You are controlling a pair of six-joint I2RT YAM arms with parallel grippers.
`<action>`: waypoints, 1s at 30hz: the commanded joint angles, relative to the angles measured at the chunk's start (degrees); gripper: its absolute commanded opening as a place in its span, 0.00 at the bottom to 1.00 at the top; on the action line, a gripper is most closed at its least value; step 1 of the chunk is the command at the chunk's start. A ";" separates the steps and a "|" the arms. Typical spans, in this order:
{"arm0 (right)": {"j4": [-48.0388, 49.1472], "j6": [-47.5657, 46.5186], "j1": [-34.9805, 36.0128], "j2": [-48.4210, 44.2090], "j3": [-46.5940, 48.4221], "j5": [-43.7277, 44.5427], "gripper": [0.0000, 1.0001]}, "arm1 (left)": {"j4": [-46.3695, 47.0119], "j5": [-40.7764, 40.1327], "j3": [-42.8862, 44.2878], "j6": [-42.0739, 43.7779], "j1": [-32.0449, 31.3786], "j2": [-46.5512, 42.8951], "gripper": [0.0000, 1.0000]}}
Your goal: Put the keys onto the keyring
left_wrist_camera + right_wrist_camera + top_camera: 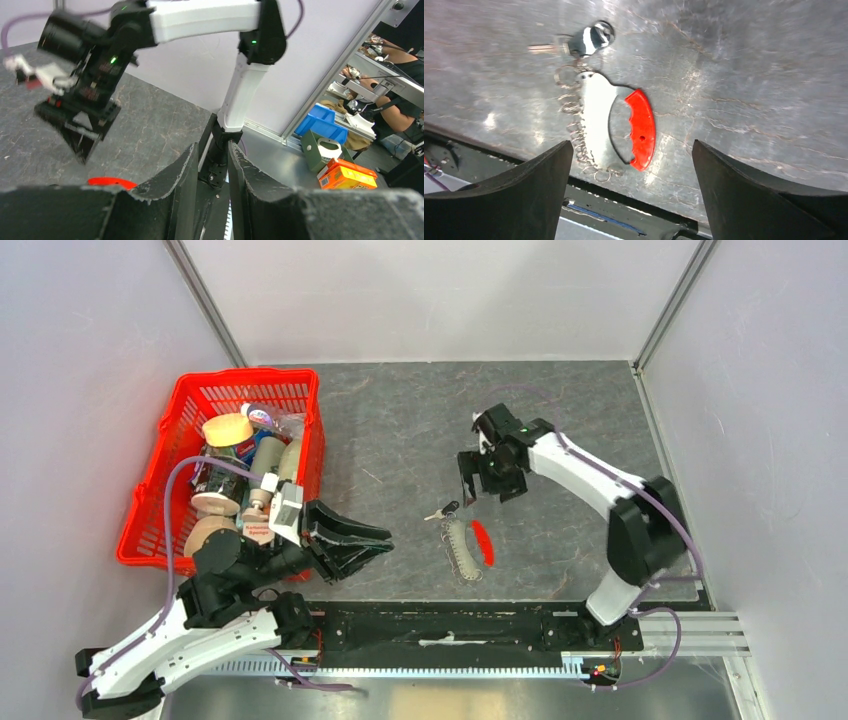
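The keyring (462, 546) lies flat on the dark table, a grey oblong loop with a row of small rings and a red curved strip (484, 542). It shows in the right wrist view (594, 107) with its red strip (641, 127). The keys (443, 510) lie at its far end, a black fob (590, 37) with a silver blade pointing left; I cannot tell if they are joined to a ring. My right gripper (478, 488) hovers just beyond the keys, wide open and empty (631, 145). My left gripper (385, 540) is left of the keyring, its jaws a narrow gap apart and empty (212, 147).
A red basket (250, 376) full of several bottles and jars stands at the left, next to my left arm. A black rail (450, 625) runs along the near table edge. Grey walls close the back and sides.
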 commanded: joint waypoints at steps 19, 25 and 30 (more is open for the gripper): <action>-2.32 -0.88 0.26 -39.06 4.82 13.78 0.97 | -6.67 -5.00 7.83 5.07 -0.08 3.62 0.82; -5.06 -0.40 0.26 -42.10 5.86 13.46 0.97 | -11.65 -10.34 12.03 7.01 -0.08 6.65 0.85; -5.07 0.74 0.27 -46.14 4.21 16.10 0.97 | -14.99 -18.23 13.54 8.74 -0.02 7.48 0.86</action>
